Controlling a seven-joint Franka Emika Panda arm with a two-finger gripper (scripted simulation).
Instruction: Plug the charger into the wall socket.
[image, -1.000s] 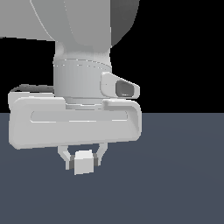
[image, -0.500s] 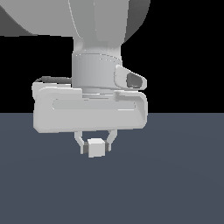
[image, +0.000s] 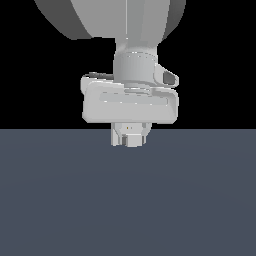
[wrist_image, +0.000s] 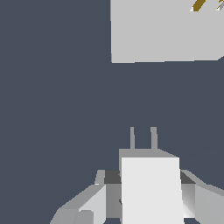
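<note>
Looking through the exterior view first, I see my gripper (image: 130, 141) has drifted toward that view's right and farther off over the last second, with the charger (image: 133, 141) clamped between its fingers above the desk (image: 128, 200), and a pale plate with two yellowish dots now peeks out behind it, so I judge the approach is under way. Switching to the wrist view, I get what the other hides: the charger's two prongs (wrist_image: 142, 138) pointing at the wall socket (wrist_image: 164, 33), well apart from it, and its holes (wrist_image: 199, 5) sit off the prongs' line, so I would realign before pushing in.

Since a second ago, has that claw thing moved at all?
Yes. Judged against the floor's horizon line, the gripper holding the charger has risen and shifted toward the exterior view's right.
</note>
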